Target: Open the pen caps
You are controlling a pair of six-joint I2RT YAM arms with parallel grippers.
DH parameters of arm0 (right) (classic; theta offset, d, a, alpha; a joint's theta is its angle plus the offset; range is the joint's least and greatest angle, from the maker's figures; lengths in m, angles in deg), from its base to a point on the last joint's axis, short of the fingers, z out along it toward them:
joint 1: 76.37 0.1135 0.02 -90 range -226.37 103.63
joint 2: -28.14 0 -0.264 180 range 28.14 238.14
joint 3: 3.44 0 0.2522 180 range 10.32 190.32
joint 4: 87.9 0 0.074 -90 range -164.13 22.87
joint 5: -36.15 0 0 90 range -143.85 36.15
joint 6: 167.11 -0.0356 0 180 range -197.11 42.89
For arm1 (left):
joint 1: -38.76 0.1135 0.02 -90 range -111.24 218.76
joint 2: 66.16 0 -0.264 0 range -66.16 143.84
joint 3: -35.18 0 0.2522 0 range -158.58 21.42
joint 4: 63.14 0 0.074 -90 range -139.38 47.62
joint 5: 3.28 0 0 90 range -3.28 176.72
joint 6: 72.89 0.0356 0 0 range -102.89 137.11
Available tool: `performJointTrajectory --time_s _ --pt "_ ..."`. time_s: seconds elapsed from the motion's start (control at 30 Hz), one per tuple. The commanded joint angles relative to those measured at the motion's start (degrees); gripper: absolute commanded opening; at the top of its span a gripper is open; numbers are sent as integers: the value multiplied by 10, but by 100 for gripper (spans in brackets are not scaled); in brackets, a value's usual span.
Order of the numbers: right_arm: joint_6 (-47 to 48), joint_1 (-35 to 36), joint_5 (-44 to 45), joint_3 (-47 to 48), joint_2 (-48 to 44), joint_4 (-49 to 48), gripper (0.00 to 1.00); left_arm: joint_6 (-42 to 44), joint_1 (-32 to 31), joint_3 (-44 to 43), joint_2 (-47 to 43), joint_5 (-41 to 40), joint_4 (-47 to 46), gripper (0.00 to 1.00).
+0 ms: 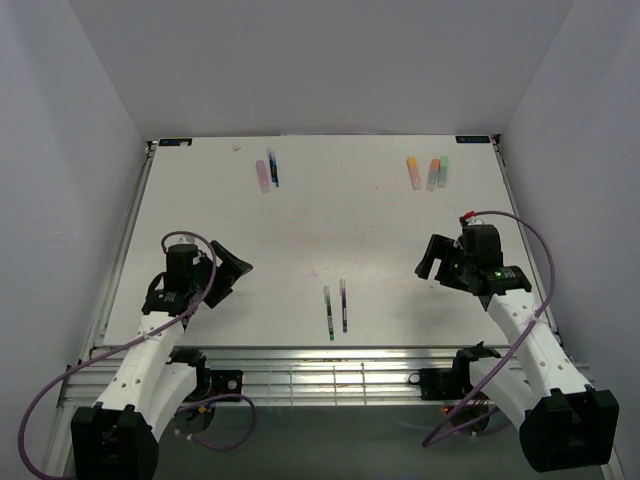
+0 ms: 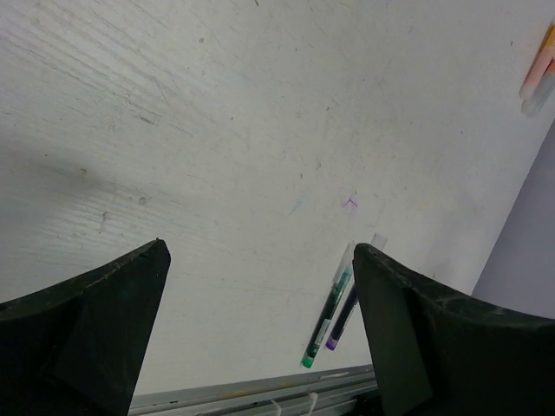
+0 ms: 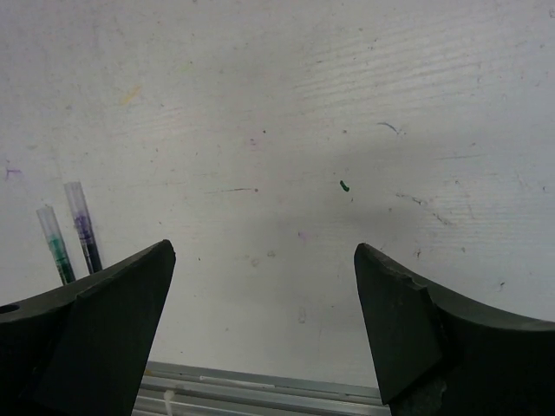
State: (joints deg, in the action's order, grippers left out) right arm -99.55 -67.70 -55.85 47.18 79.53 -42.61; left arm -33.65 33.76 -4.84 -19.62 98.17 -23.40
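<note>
Both sets of my fingers stand wide apart and hold nothing. My left fingers [image 1: 231, 266] hang over the near left part of the white worktop [image 1: 380, 225], and my right fingers [image 1: 432, 256] hang over the near right part, each turned inward toward the middle. In the left wrist view the two dark pads [image 2: 95, 334] frame bare, scuffed worktop with a broad gap between them. The right wrist view shows the same, my right pads [image 3: 104, 334] spread with only the surface between.

The pens lie in three groups, all apart from me. Two thin dark pens rest side by side near the front edge, between my two arms: a green-inked one [image 1: 327, 311] and a purple-inked one [image 1: 343, 304], roughly parallel and close but not touching. My left wrist camera sees the pair just beside my right-hand pad, and my right wrist camera sees their clear ends rising over my left-hand pad.

At the far left lie a pink marker [image 1: 262, 176] and a slim blue pen [image 1: 273, 167], close together. At the far right lie a yellow-orange marker [image 1: 413, 172], an orange marker [image 1: 433, 173] and a mint green marker [image 1: 443, 170], fanned slightly. From here I cannot tell the caps from the pen bodies.
</note>
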Motion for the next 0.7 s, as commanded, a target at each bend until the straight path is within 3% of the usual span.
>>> performJointTrajectory --time_s 0.0,0.13,0.23,0.33,0.5,0.6,0.67 --pt "14 0 -31 32 -36 18 90 42 2 -36 -23 28 8 98" --pt "-6 16 -105 18 -39 -18 90 58 2 -45 -36 31 8 98" --pt "-12 159 -23 67 19 32 90 66 2 -47 -30 47 6 98" --pt "-44 243 18 95 47 51 90 72 -1 -54 -6 70 3 98" --pt "-99 344 70 91 98 16 90 48 -54 -58 13 56 -3 93" --pt "-126 402 107 97 145 3 98 35 -88 -57 16 32 -8 93" --pt "-137 422 118 98 166 -14 88 24 -99 -59 17 25 -8 93"
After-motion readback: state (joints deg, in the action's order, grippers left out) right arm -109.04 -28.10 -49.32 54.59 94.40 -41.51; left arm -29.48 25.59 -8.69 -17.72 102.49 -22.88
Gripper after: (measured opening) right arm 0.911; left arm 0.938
